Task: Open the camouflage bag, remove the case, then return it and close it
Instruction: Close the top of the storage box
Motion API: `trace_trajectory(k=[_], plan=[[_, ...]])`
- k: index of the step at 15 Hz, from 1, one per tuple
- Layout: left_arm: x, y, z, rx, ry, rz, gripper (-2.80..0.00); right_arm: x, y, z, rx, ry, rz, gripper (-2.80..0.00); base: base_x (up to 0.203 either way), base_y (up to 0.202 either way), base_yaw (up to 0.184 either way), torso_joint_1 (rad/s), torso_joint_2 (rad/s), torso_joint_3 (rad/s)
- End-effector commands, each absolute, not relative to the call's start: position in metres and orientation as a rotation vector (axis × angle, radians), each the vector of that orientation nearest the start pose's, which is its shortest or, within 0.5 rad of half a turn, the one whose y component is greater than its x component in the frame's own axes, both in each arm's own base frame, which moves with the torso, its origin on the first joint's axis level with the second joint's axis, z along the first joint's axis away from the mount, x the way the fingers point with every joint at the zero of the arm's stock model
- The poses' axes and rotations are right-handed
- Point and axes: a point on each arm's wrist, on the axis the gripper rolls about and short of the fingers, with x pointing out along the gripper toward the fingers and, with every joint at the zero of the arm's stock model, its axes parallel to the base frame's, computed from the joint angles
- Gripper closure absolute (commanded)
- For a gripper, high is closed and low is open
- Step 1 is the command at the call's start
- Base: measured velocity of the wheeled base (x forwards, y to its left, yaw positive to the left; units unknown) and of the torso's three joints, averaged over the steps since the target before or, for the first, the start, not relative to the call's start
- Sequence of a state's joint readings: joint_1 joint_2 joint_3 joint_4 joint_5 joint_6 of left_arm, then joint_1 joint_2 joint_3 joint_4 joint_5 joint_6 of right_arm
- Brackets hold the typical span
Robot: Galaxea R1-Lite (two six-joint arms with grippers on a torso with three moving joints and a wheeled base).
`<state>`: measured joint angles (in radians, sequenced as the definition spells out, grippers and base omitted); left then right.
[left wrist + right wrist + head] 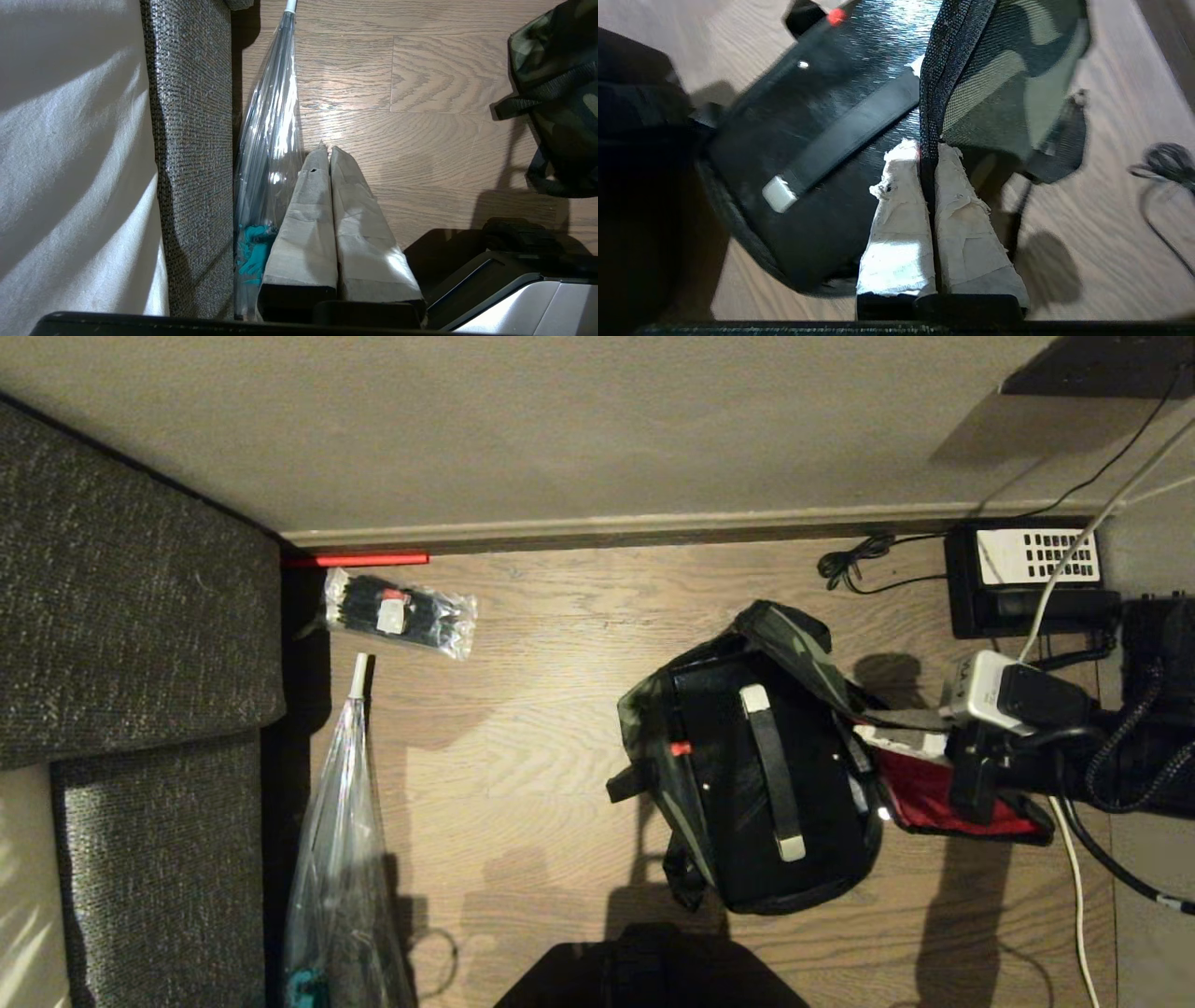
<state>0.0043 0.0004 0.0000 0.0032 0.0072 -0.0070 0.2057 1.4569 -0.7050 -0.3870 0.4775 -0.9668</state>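
Note:
The camouflage bag (653,709) lies open on the wooden floor. The black case (728,784) sits inside it, with its handle (773,770) and red latch (680,748) showing. The lid is thrown back to the right, red lining (920,803) up. My right gripper (901,742) reaches in from the right and is shut on the lid's black edge (938,70). The taped fingertips of the right gripper (927,151) pinch that edge between the case (822,116) and the camouflage cloth (1008,70). My left gripper (327,151) hangs shut and empty over the floor, left of the bag (556,93).
A grey sofa (131,616) fills the left side, with a clear plastic umbrella (341,859) lying beside it. A packet of black ties (401,611) lies near the skirting. A black telephone (1027,574) and loose cables (854,565) are at the back right.

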Motion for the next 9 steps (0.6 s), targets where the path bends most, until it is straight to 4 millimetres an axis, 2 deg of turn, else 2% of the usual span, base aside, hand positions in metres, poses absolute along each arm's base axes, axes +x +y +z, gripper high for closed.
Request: trace_trajectory(k=[1, 6, 9], plan=[[-0.023, 0.0, 0.074, -0.008, 0.006, 0.012, 0.0, 0.223, 0.058, 0.199, -0.88, 0.008, 0.783, 0.0, 0.0, 0.0, 0.0, 0.0, 0.0, 0.0], [-0.023, 0.0, 0.074, -0.008, 0.006, 0.012, 0.0, 0.198, 0.056, 0.155, -0.832, 0.235, 0.785, 0.0, 0.0, 0.0, 0.0, 0.0, 0.0, 0.0], [-0.023, 0.0, 0.074, -0.008, 0.006, 0.012, 0.0, 0.194, 0.064, 0.135, -0.781, 0.403, 0.803, 0.0, 0.0, 0.0, 0.0, 0.0, 0.0, 0.0]])
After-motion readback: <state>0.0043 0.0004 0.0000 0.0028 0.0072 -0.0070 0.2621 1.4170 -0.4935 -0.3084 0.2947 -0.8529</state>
